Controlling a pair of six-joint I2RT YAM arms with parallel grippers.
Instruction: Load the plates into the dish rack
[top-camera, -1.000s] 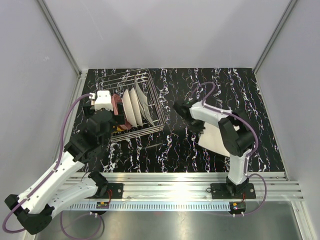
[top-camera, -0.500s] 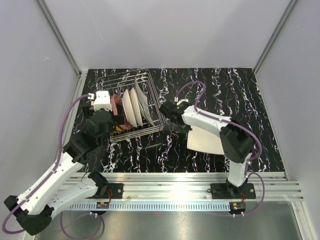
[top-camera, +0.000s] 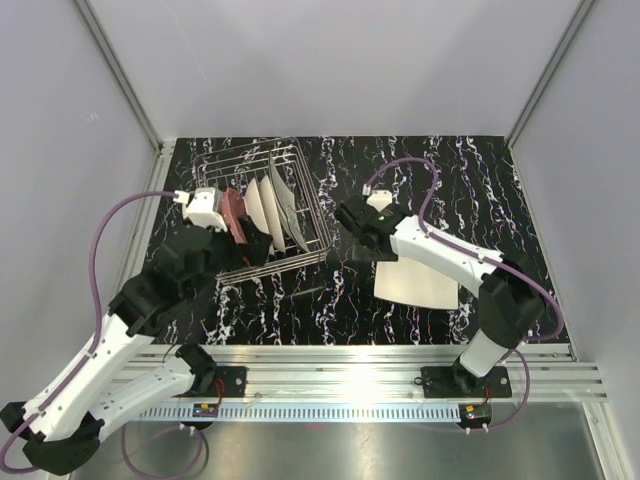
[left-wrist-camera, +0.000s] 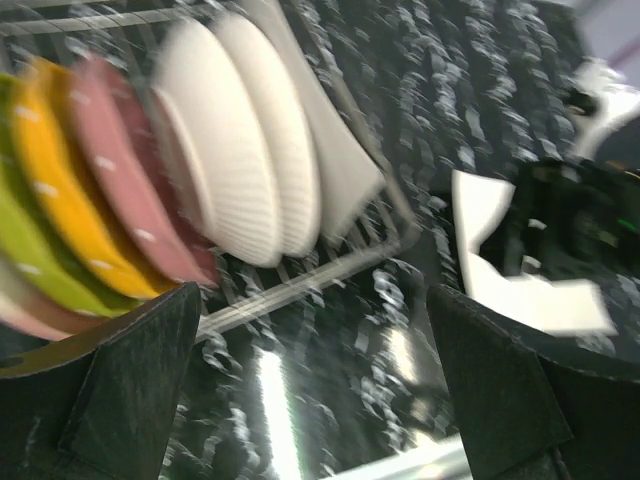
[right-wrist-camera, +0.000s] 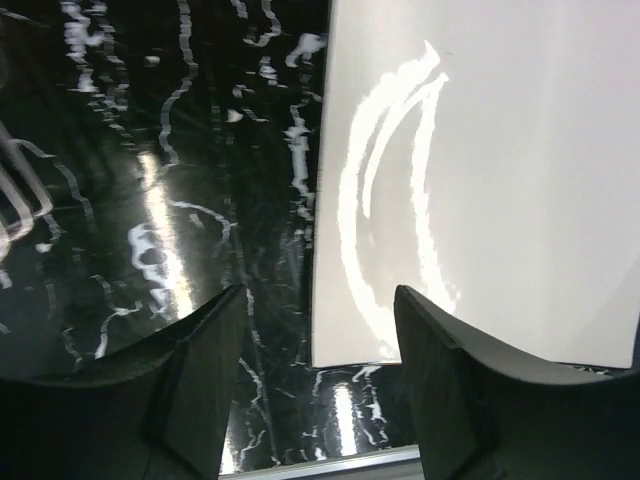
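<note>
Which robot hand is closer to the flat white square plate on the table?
Right. The right gripper hovers at the edge of the flat white square plate; the left gripper is across the table, beside the silver wire dish rack.

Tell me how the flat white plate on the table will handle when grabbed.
The white plate looks rigid and glossy, so probably slippery. It lies flat on the table, so its edge is likely hard to get under.

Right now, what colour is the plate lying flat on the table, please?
The plate is plain white; right wrist view.
</note>
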